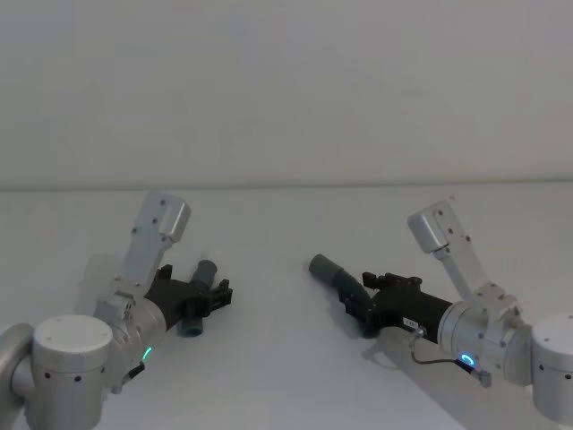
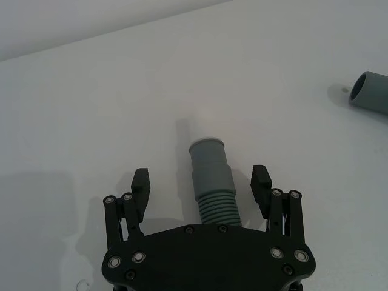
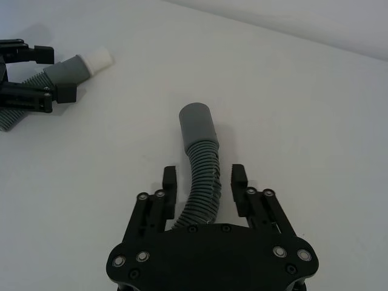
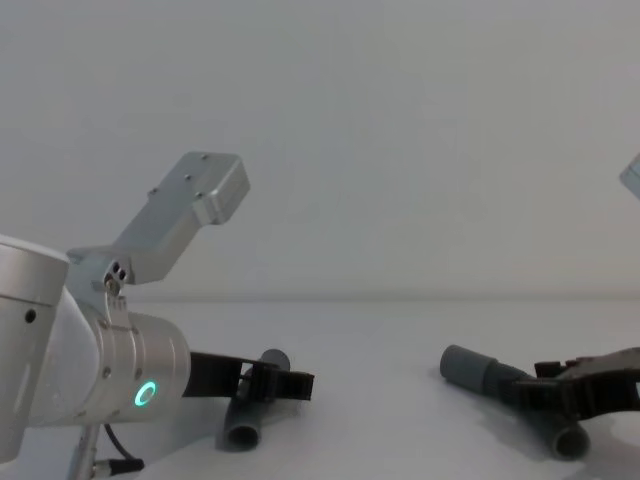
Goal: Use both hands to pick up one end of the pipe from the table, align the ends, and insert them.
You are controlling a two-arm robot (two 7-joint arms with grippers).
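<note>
Clamp spread left gripper [image 2: 200, 174] on short piece [image 2: 209, 163], spread right gripper [image 3: 204, 172] on long piece [image 3: 197, 124], near stiff collars; likely light, ribs flexy.

We see a plain white table [image 1: 286, 349], a short grey pipe piece [image 1: 207, 271] lying at left, a longer curved pipe piece [image 1: 329, 270] at right, well apart
</note>
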